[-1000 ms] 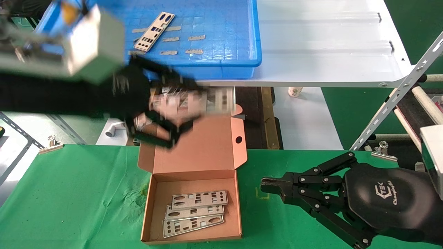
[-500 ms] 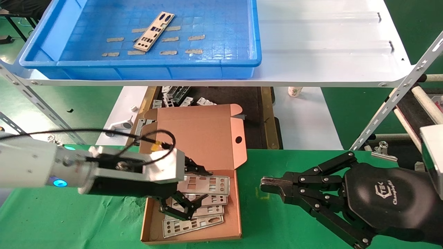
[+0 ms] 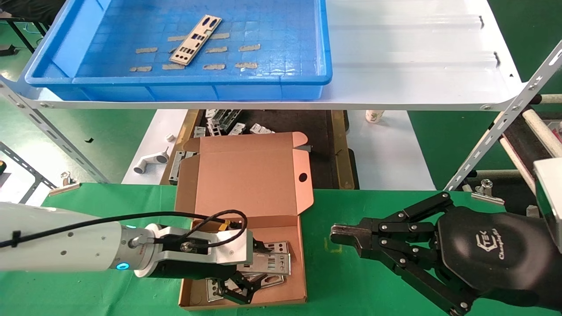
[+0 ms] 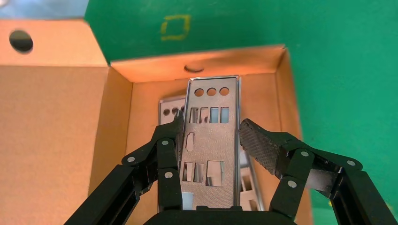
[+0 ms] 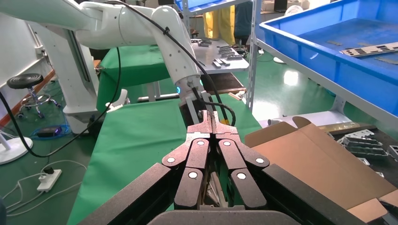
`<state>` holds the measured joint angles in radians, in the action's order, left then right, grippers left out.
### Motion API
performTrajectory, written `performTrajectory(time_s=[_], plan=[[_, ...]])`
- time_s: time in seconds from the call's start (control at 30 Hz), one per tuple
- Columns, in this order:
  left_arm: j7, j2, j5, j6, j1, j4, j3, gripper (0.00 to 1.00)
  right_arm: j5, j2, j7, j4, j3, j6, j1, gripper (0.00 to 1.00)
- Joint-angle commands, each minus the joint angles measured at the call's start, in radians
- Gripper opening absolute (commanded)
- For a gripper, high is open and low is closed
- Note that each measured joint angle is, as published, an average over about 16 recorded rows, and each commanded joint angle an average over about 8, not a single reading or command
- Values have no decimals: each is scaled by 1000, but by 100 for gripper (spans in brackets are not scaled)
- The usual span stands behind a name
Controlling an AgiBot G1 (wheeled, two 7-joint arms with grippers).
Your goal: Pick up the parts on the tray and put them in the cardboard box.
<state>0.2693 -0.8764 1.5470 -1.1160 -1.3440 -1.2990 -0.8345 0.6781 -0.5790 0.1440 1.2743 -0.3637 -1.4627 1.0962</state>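
Over the near half of the cardboard box (image 3: 246, 210), the left gripper (image 3: 246, 281) is seen low inside the walls, with a silver plate (image 3: 267, 263) lying between its jaws. In the left wrist view the jaws stand partly open: one black finger (image 4: 170, 145) appears to touch one long edge of the plate (image 4: 209, 145), while the ridged rubber pad (image 4: 258, 143) on the other side sits just beside the opposite edge, and whether it touches cannot be told. The plate is thin, flat and rectangular, punched with three round holes at its far end and rows of rectangular cutouts. More plates (image 3: 274, 246) of the same kind are seen beneath it on the box floor.

The box is brown corrugated card, its hinged lid laid open toward the far side with a round hole (image 3: 302, 177) in it. It rests on a green cloth-covered desk (image 3: 109, 219).

On the far white shelf (image 3: 417, 66), a shallow blue plastic tray (image 3: 285, 66) with a grid-patterned floor holds one plate (image 3: 196, 39), lying at a slant among tan tape scraps (image 3: 249, 47).

At the right, the right gripper (image 3: 336, 234) is held above the desk, well apart from the box, its black jaws pressed together on nothing.
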Motion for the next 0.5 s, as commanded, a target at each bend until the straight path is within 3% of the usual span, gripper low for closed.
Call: performTrajectory(time_s=[0.03,0.5], plan=[[0,-6,16,14,9,6,-5,98,0,0,0,0,0,0,0,0],[-1,-15,34,33,16,29,-10,100,0,0,0,0,0,0,0,0]])
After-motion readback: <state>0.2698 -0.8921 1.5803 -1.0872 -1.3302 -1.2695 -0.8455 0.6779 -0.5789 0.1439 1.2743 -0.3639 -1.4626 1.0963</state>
